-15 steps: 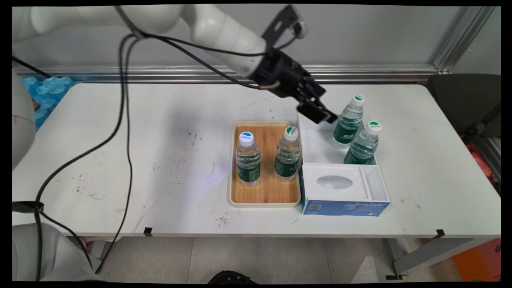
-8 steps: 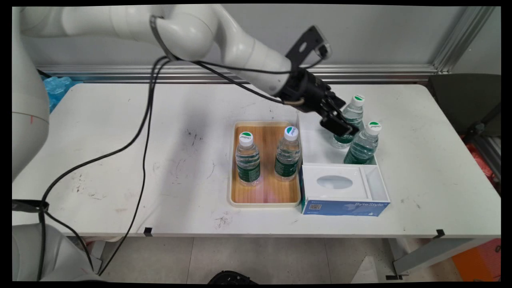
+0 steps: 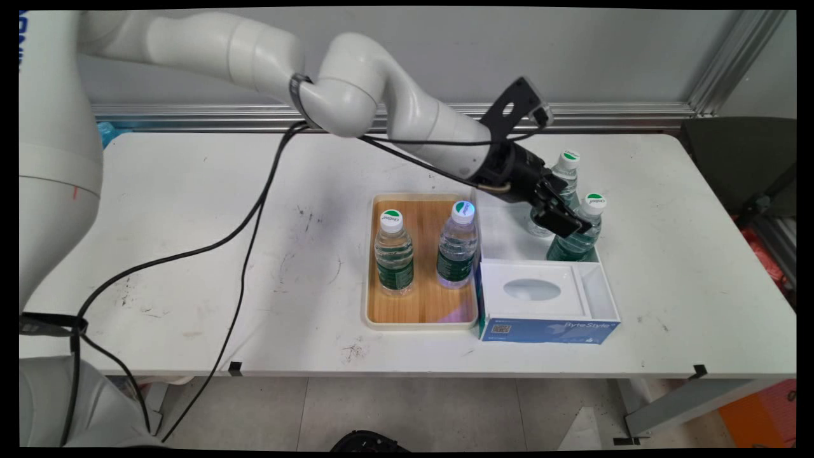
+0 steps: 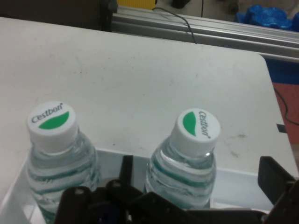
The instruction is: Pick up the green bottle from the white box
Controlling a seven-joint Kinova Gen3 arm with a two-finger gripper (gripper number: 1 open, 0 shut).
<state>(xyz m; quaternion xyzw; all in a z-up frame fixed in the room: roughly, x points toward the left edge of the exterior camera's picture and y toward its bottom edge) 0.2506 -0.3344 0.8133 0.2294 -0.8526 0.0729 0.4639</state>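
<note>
Two upright bottles [image 4: 191, 154] in the box tray [image 3: 502, 222] toward the surface's far right; claw [image 3: 563, 219] open, empty, the right-hand bottle between its fingers.

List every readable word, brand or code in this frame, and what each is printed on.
"Cestbon": cap of the left bottle, hand view.
"Cestbon": cap of the right bottle, between the open gripper fingers.
"ByteStyle": front of the blue box.
QR code on that box: too small to read.
Tray bottles' caps and labels: unreadable.
</note>
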